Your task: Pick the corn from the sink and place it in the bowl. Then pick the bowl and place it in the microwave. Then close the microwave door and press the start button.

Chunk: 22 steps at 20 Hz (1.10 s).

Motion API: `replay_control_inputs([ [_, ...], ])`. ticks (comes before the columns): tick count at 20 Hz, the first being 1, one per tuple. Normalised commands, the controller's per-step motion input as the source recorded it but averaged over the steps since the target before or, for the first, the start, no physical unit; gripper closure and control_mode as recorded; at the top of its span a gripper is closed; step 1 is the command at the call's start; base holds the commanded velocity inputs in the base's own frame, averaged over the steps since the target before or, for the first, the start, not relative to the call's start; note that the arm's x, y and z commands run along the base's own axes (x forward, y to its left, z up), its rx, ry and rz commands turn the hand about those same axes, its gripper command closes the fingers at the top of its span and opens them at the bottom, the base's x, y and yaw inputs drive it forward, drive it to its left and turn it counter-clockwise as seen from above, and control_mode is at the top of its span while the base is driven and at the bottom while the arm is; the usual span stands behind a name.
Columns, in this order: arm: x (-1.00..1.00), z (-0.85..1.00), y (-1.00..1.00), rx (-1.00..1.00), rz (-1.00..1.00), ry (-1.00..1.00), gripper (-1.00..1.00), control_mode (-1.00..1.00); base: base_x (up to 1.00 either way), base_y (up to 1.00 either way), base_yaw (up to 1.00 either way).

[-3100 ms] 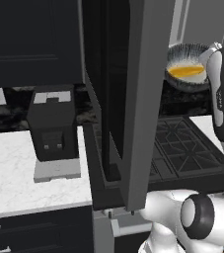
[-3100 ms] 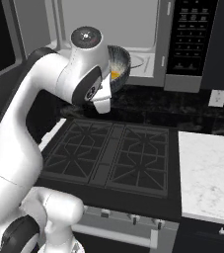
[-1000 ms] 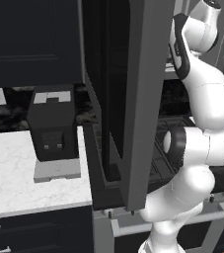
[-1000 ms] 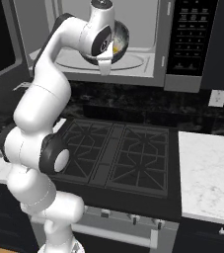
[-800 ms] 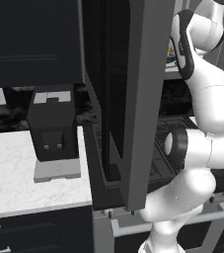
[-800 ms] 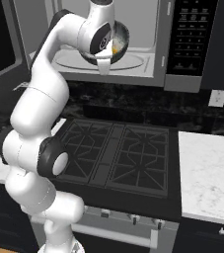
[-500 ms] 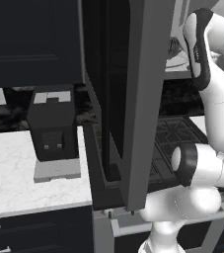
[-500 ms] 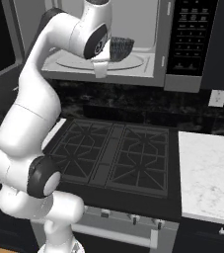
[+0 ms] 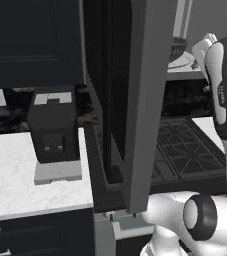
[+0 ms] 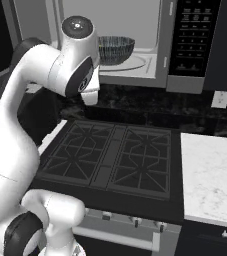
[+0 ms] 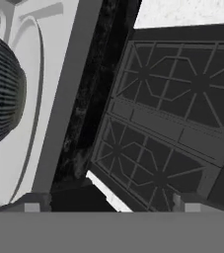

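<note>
The bowl [image 10: 116, 48], dark and ribbed outside, stands on the pale floor inside the open microwave [image 10: 150, 67]. It also shows past the door's edge as the bowl [image 9: 178, 46] and at the left of the hand view as the bowl [image 11: 2, 89]. The corn is hidden and the sink is out of view. My gripper [image 11: 112, 205] is open, with its tips far apart and nothing between them. It sits back from the bowl, in front of the microwave and above the stove. The microwave door [image 9: 130, 100] stands swung wide open.
A black stove [image 10: 110, 155] lies below the microwave. The dark control strip [image 10: 192, 37] is on the microwave's right. White counters [image 10: 212, 175] flank the stove, and a black coffee machine [image 9: 52, 127] stands on the left one. My arm [image 10: 60, 80] crosses in front of the microwave opening.
The gripper has opened and let go of the bowl, which stays on the microwave floor. The hand has drawn back and down out of the microwave.
</note>
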Motion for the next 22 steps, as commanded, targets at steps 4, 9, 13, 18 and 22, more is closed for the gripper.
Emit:
replay_control_inputs([
  [4, -0.67, -0.53, 0.01, -0.16, 0.0, 0.0, -1.0, -1.0, 0.0, 0.0, 0.0],
  [9, -0.07, -0.54, -0.04, -0.2, 0.01, 0.06, -1.0, -1.0, 0.0, 0.0, 0.0],
  [13, 0.18, -0.54, 0.0, -0.25, -0.05, 0.23, -1.0, -1.0, 0.0, 0.0, 0.0],
  [18, 0.14, -0.6, 0.0, -0.32, -0.13, 0.15, -1.0, -1.0, 0.0, 0.0, 0.0],
  [22, 0.0, -0.58, 0.0, -0.35, -0.13, 0.0, -1.0, -1.0, 0.0, 0.0, 0.0],
])
